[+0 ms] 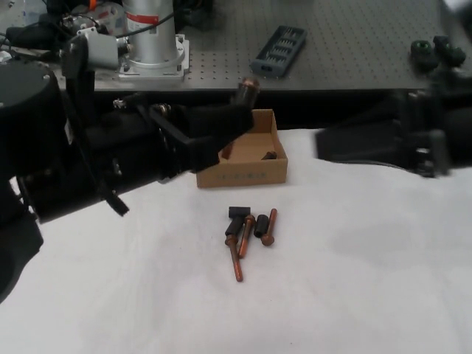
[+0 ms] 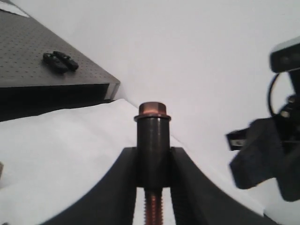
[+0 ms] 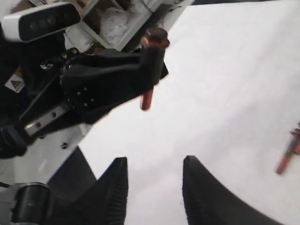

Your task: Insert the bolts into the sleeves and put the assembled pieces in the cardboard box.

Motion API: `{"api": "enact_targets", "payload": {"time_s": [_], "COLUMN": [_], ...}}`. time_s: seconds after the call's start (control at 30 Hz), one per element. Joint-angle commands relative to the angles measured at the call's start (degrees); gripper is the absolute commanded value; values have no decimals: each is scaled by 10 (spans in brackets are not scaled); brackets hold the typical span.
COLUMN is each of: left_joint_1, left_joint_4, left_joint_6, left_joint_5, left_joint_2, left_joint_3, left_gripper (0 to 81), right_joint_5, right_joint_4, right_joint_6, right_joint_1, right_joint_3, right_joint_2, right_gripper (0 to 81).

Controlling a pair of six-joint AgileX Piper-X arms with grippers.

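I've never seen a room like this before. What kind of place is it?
Probably a robotics lab or workshop. There is a metal bench with a grid of holes, a robot's left pincer gripping a bolt in a sleeve, and loose bolts and sleeves near a cardboard box.

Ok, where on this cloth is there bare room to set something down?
The white cloth is bare right of the loose bolts and sleeves and along the near edge in front of them. The middle is crowded: that pile lies near the cardboard box, and the left arm hangs over the cloth beside it.
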Motion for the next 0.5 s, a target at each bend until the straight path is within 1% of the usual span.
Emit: {"api": "enact_targets", "payload": {"time_s": [0.0, 0.1, 0.17, 0.2, 0.33, 0.47], "left_joint_1": [38, 59, 72, 76, 89, 98], "left_joint_4": [28, 60, 82, 97, 148, 183], "left_joint_6": [11, 21, 29, 36, 78, 102], "left_joint_5": [4, 15, 23, 24, 36, 36], "left_joint_2": [71, 141, 184, 210, 306, 402], "left_joint_3": [-37, -84, -121, -145, -249, -363], "left_gripper": [6, 6, 6, 6, 6, 6], "right_joint_5": [22, 38, 52, 58, 59, 70], "right_joint_4": [82, 131, 146, 146, 145, 145], "right_joint_6": [-72, -119, -138, -138, -149, -161], "right_joint_1": [-39, -72, -86, -91, -102, -102], "right_joint_3": [-4, -4, -4, -3, -3, -3], "right_joint_2": [-21, -34, -41, -42, -42, -42], "right_gripper": [208, 86, 6, 27, 28, 28]}}
